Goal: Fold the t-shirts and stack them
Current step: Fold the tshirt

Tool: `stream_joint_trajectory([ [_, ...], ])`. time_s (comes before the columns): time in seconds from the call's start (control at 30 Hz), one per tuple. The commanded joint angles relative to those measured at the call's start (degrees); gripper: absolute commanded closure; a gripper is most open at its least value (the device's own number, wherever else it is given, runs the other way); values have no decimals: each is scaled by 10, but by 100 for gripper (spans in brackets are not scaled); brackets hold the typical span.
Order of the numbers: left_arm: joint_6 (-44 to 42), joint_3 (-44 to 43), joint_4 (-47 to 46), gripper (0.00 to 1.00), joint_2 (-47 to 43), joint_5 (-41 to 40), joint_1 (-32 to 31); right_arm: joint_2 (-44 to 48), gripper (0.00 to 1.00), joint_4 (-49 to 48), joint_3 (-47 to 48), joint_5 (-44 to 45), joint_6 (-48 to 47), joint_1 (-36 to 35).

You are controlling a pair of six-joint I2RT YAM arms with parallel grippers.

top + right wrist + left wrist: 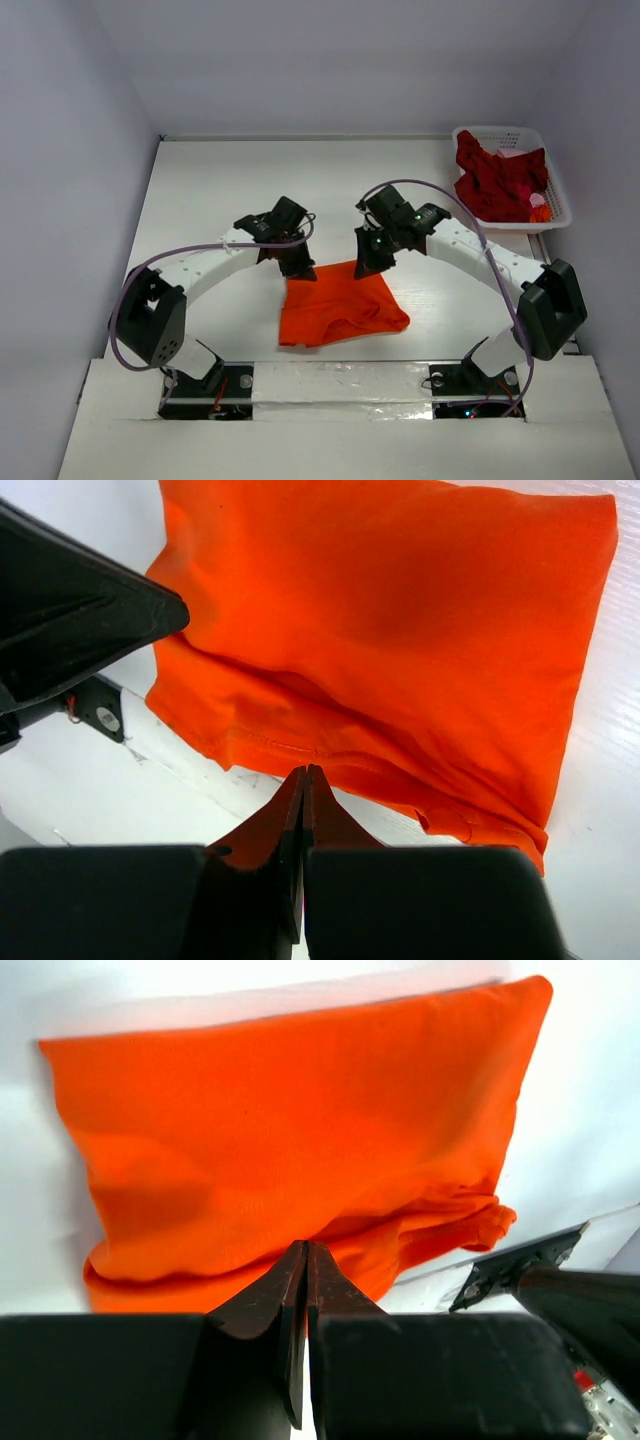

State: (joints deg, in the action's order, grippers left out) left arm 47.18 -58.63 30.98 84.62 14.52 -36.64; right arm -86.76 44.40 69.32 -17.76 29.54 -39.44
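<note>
The bright orange t-shirt (340, 305) lies folded into a rough rectangle on the white table between the two arms. It fills the left wrist view (300, 1130) and the right wrist view (400, 630). My left gripper (298, 268) is at the shirt's far left corner, shut with nothing between its jaws (306, 1245). My right gripper (367, 265) is at the far right corner, also shut and empty (304, 770). Both sit well above the cloth. Dark red t-shirts (495, 180) lie crumpled in the basket at the back right.
The white lattice basket (556, 190) stands at the far right edge of the table. A small orange and pink thing (538, 208) lies in it beside the red shirts. The table's near edge runs just below the orange shirt. Grey walls enclose the table.
</note>
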Motion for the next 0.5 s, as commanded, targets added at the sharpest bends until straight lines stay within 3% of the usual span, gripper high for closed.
stream_joint_trajectory([
  [0.0,-10,3,-22,100,19,2,-1,-10,100,-21,-1,17,-6,-22],
  [0.47,0,11,-69,100,72,14,-1,-44,100,-68,-46,35,29,-92],
])
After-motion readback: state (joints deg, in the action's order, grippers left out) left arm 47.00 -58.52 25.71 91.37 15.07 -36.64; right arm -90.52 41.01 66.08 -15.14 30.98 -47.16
